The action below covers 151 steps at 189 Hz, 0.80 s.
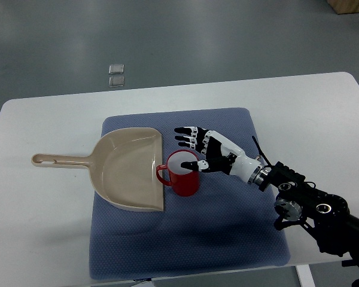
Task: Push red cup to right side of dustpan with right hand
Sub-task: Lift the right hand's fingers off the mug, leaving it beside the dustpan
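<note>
The red cup stands upright on a blue mat that covers the middle of the white bench, just beside the open front edge of the beige dustpan, its small handle turned left so that it touches or nearly touches that edge. The dustpan lies flat with its long axis across the picture, its handle pointing left off the mat and its mouth facing right toward the cup. The right hand reaches in from the lower right; only a bit of the left one shows, at the bottom edge left of the middle. Its fingers are stretched out and slightly spread above and behind the cup's far rim, holding nothing, while the thumb tip sits over the cup's right rim, at or just inside the opening; whether it truly touches cannot be told. So the cup lies to the near left of the palm, between the hand and the dustpan. By my judgement the cup already sits on the dustpan's right side, so any further push would need to go leftward, with contact from the cup's right, or the job is nearly done. No brand, label or writing can be read on anything here.
</note>
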{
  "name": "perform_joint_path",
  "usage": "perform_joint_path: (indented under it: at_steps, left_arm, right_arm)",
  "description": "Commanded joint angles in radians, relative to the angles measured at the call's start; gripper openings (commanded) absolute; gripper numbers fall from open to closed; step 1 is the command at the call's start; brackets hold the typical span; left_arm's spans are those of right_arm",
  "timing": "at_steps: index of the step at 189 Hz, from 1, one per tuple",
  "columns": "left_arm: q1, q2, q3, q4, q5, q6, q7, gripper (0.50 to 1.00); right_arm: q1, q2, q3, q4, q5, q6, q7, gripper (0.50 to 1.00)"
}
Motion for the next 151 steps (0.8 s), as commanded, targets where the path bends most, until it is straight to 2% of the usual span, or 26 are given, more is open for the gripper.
perform_joint_path:
  at_steps: [1,16,28,42,53,55,60,70,78,98,110,127,151]
  left_arm:
    - [-0.001,0.0,0.001,0.0,0.0,0.0,0.0,1.0]
    - [0.001,0.0,0.001,0.0,0.0,0.0,0.0,1.0]
    - [-0.001,0.0,0.002,0.0,0.0,0.0,0.0,1.0]
    - [-0.001,0.0,0.002,0.0,0.0,0.0,0.0,1.0]
    - [-0.001,0.0,0.004,0.0,0.0,0.0,0.0,1.0]
    - [-0.001,0.0,0.004,0.0,0.0,0.0,0.0,1.0]
    - [-0.001,0.0,0.004,0.0,0.0,0.0,0.0,1.0]
    - [-0.001,0.0,0.004,0.0,0.002,0.0,0.0,1.0]
    - [-0.001,0.0,0.005,0.0,0.002,0.0,0.0,1.0]
    - [-0.001,0.0,0.005,-0.002,0.003,0.0,0.0,1.0]
    - [-0.001,0.0,0.005,-0.002,0.003,0.0,0.0,1.0]
    - [-0.001,0.0,0.004,0.0,0.003,0.0,0.0,1.0]
    - [-0.001,0.0,0.004,-0.002,0.003,0.0,0.0,1.0]
  right_arm:
    - [0.025,-0.022,0.049,-0.001,0.06,0.046,-0.023,0.932]
    - [0.045,-0.055,0.082,-0.001,0.128,0.073,-0.077,0.932]
    - [0.071,-0.075,0.107,-0.001,0.211,0.067,-0.149,0.932]
    - [0.106,-0.091,0.124,-0.01,0.349,0.061,-0.283,0.932]
    - [0.135,-0.118,0.122,-0.015,0.514,0.044,-0.42,0.932]
    - [0.135,-0.118,0.122,-0.015,0.514,0.044,-0.421,0.932]
    - [0.152,-0.127,0.115,-0.019,0.602,0.024,-0.482,0.932]
    - [0.176,-0.14,0.101,-0.021,0.734,-0.016,-0.562,0.932]
    - [0.184,-0.147,0.096,-0.021,0.823,-0.043,-0.6,0.932]
    - [0.184,-0.155,0.104,-0.021,0.886,-0.053,-0.597,0.932]
    - [0.183,-0.155,0.11,-0.025,0.886,-0.036,-0.56,0.932]
    - [0.175,-0.147,0.118,-0.03,0.884,0.035,-0.494,0.932]
    - [0.163,-0.144,0.116,-0.03,0.884,0.049,-0.468,0.932]
